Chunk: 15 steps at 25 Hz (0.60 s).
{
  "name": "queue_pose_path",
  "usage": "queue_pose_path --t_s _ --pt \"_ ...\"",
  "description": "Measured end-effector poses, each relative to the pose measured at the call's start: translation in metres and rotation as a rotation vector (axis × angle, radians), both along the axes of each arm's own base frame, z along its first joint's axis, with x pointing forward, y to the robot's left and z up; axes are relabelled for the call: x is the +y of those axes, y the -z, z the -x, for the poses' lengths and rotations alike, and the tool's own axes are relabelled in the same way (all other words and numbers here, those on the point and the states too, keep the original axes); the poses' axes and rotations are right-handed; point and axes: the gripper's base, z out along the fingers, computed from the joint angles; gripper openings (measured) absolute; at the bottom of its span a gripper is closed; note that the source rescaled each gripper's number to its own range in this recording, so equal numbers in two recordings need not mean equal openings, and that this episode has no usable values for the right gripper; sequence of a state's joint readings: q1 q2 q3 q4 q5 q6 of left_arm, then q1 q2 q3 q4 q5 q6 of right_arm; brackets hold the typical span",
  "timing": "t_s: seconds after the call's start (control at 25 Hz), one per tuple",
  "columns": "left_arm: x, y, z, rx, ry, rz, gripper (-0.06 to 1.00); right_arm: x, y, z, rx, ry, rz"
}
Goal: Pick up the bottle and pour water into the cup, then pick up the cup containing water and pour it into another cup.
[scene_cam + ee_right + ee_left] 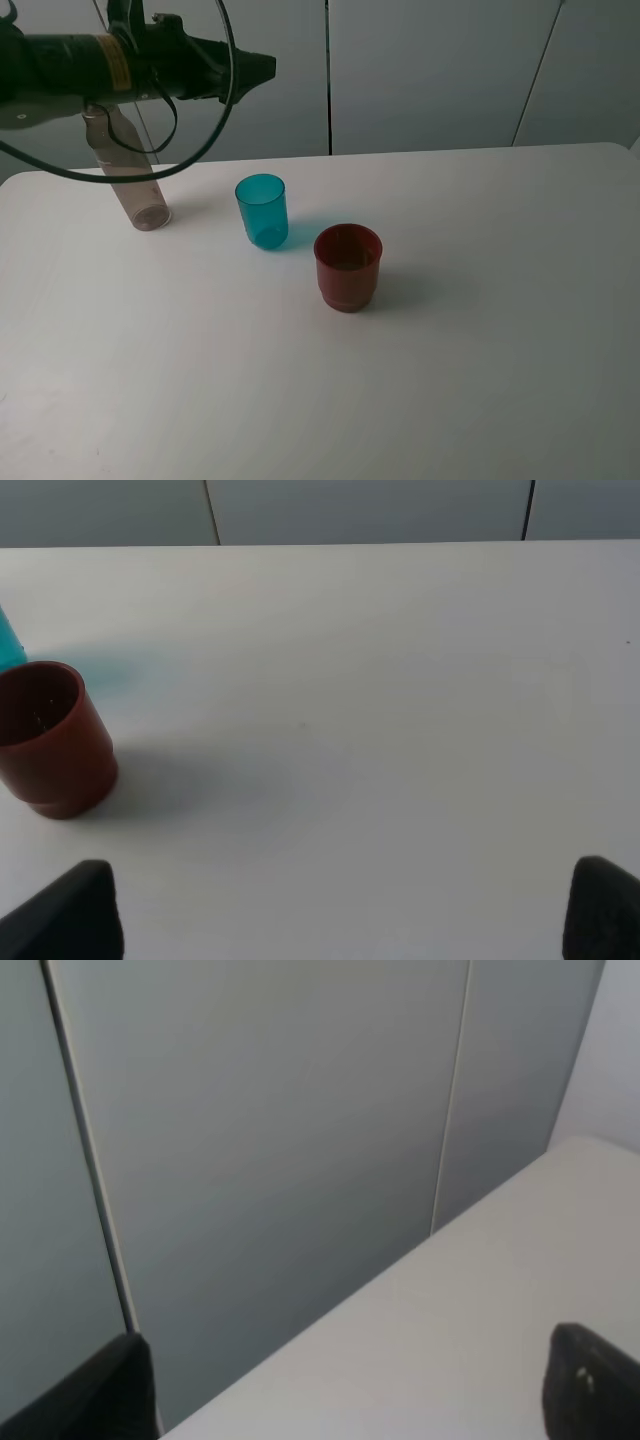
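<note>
The smoky see-through bottle (pixel 135 185) stands on the white table (pixel 480 360) at the far left, its neck partly hidden behind my left arm. The teal cup (pixel 262 210) stands right of the bottle. The dark red cup (pixel 348 266) stands in front and to the right of it, and shows in the right wrist view (pixel 50 740), with a sliver of the teal cup (pixel 8 640) beside it. My left gripper (pixel 262 68) is raised to the right of the bottle, open and empty (pixel 350 1390). My right gripper (pixel 335 910) is open and empty, right of the red cup, low over the table.
Grey wall panels (pixel 430 70) stand behind the table's far edge. A black cable (pixel 215 120) loops down from the left arm near the bottle. The right arm is out of the exterior high view.
</note>
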<state>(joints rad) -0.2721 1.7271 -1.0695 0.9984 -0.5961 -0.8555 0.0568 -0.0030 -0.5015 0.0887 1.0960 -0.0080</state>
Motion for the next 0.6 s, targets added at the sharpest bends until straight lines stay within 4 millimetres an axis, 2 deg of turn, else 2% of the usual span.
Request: queue_pose_path --t_s 0.12,0.24,0.4,0.6 --pt "0.004 -0.027 0.019 -0.017 -0.021 0.017 0.99 0.000 0.000 0.000 0.000 0.000 0.000" --pt "0.015 -0.043 0.040 -0.046 -0.095 0.033 0.99 0.000 0.000 0.000 0.000 0.000 0.000" --pt "0.041 -0.059 0.073 -0.101 -0.260 -0.022 0.99 0.000 0.000 0.000 0.000 0.000 0.000" --pt "0.076 -0.074 0.124 -0.033 -0.465 -0.080 0.99 0.000 0.000 0.000 0.000 0.001 -0.001"
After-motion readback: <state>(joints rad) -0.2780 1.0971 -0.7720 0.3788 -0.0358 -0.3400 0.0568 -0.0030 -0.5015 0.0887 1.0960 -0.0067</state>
